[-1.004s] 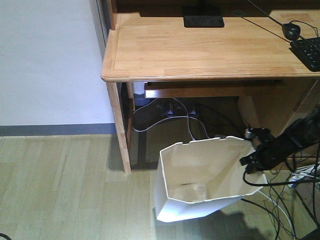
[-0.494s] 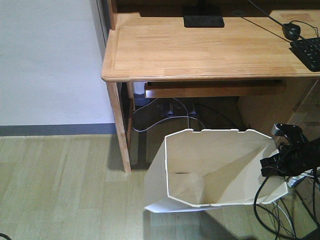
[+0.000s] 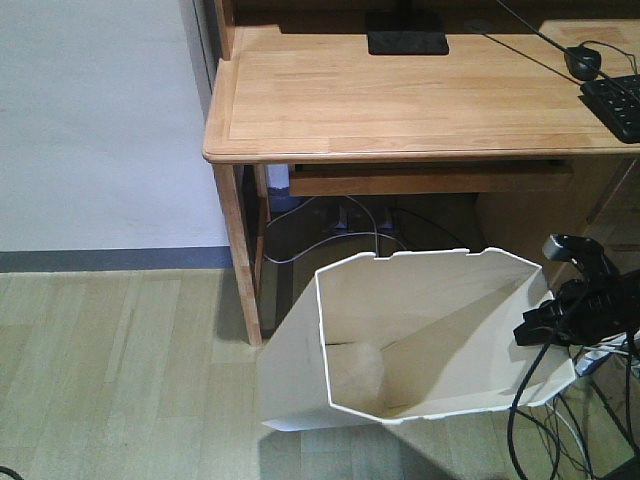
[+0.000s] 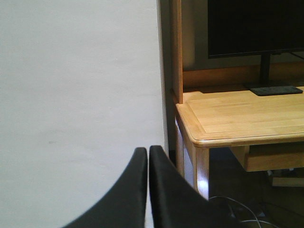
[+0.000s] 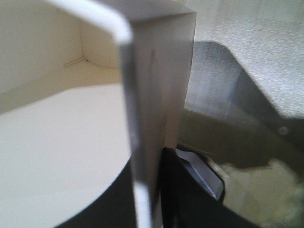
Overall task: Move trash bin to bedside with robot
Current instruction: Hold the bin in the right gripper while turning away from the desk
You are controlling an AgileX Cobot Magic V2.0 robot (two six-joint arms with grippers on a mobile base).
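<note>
Since the trash bin [image 3: 430, 330] is judged light and flexible, its rim is pinched by the right claw [image 3: 537, 330]; the left claw [image 4: 147, 185] is closed.

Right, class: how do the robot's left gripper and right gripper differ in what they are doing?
The left gripper is shut on nothing; the right gripper is clamped on the trash bin, at its thin wall. The left gripper hangs in open air near the wooden desk; the right gripper sits at the bin's rim, low beside the desk. Both are black and shut.
</note>
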